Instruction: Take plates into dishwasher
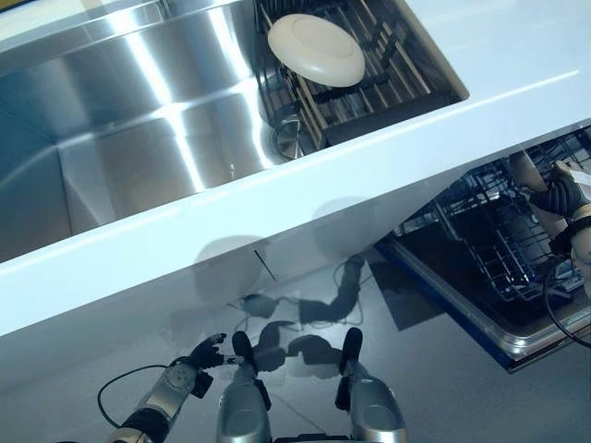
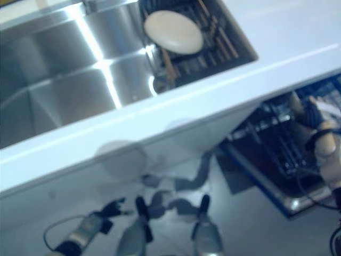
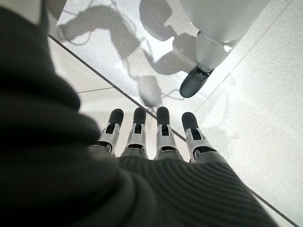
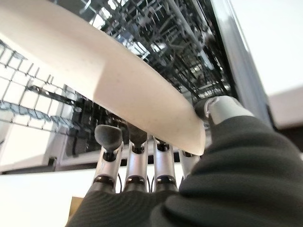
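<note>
A cream plate [image 4: 118, 80] is pinched in my right hand [image 4: 137, 161], thumb on its upper face and fingers beneath. The hand [image 1: 561, 197] holds it over the black wire dishwasher rack [image 1: 489, 240] at the right, under the counter's edge; parts of the plate show on both sides of the hand. A second cream plate [image 1: 316, 49] lies on the dark drying rack [image 1: 388, 83] in the sink's right end. My left hand [image 1: 201, 353] hangs low at the lower left above the floor, fingers [image 3: 161, 132] straight and holding nothing.
The steel sink [image 1: 120, 138] fills the upper left, with a drain [image 1: 288, 137] beside the drying rack. A white counter [image 1: 517, 55] runs across in front of it. The pulled-out dishwasher tray [image 1: 480, 318] juts over the grey floor at the lower right.
</note>
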